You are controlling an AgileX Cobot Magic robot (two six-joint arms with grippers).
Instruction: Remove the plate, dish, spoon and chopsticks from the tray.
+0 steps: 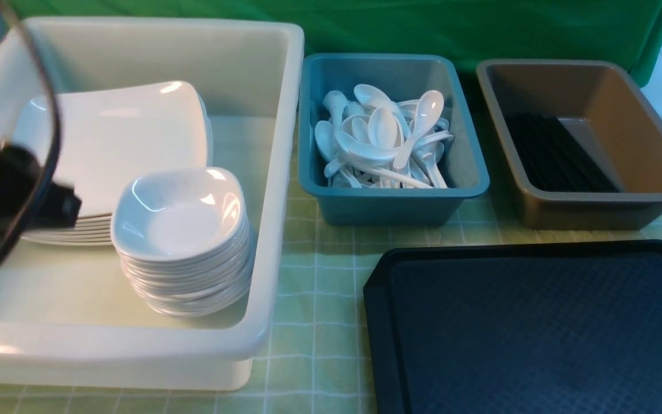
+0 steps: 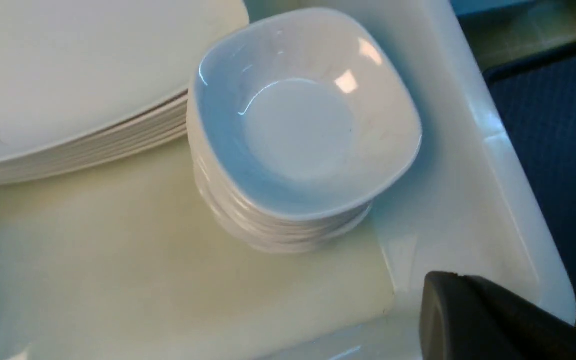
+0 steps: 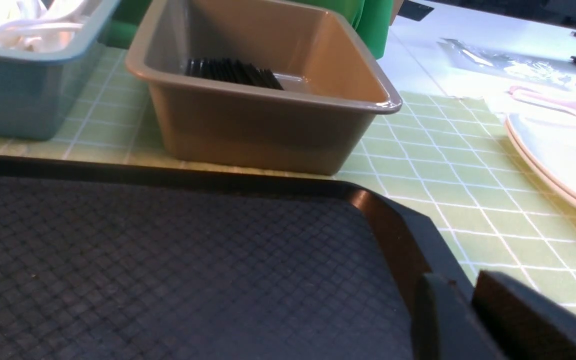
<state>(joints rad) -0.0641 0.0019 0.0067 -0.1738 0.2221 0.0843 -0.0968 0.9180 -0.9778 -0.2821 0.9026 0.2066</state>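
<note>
The black tray (image 1: 538, 328) lies at the front right with nothing on it. A large white plate (image 1: 112, 135) tops a stack in the white tub, beside a stack of small dishes (image 1: 181, 210). White spoons (image 1: 388, 138) fill the blue tub. Black chopsticks (image 1: 555, 152) lie in the brown tub. My left gripper (image 2: 460, 277) hangs shut and empty over the white tub's corner, near the dish stack (image 2: 303, 120). My right gripper (image 3: 460, 280) hovers at the tray's rim (image 3: 398, 225), jaws slightly apart, nothing between them.
The white tub (image 1: 273, 172) stands at the left, the blue tub (image 1: 391, 221) in the middle and the brown tub (image 1: 641, 126) at the back right, all on a green checked cloth. More white plates (image 3: 563, 160) lie off to the right of the tray.
</note>
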